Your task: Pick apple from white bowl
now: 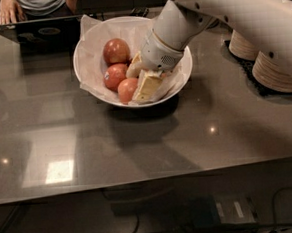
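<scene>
dim room, glare patches on the table, claw lit inside white bowl.

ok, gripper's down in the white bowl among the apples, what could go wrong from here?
1. The cream-coloured gripper sits low in the wide white paper-lined bowl, right beside an orange-red round apple with two more close by; lifting may drag a neighbour out.
2. The crinkled white paper liner lies bunched beside the gripper and could snag.
3. The bowl stands on the glossy grey table; a sideways push might slide it.
</scene>
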Available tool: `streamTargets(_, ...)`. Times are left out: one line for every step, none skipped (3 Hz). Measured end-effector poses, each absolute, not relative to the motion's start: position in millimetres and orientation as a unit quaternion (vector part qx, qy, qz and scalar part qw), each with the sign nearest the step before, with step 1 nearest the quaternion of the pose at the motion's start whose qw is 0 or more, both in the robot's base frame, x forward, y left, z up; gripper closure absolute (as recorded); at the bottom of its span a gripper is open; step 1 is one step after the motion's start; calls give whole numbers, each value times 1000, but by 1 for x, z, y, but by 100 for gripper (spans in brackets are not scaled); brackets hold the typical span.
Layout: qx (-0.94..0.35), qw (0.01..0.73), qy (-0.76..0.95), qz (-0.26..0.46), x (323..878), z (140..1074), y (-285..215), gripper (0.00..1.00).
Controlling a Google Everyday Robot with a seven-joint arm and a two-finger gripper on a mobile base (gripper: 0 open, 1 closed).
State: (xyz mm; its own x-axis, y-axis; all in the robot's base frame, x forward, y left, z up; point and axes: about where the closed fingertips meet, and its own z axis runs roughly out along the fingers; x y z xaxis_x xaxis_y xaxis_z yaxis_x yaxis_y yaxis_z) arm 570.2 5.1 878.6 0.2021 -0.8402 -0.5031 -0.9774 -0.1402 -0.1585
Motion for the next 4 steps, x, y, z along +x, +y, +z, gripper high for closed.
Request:
streamTargets(-740, 231, 614, 149, 570, 879, 5, 100)
streamTargets(-740, 258, 600, 160, 569, 904, 2, 100)
streamTargets(-739, 311, 576, 160, 570, 956, -9, 100)
streamTargets(-732, 351, 563, 155, 573, 988, -21, 100)
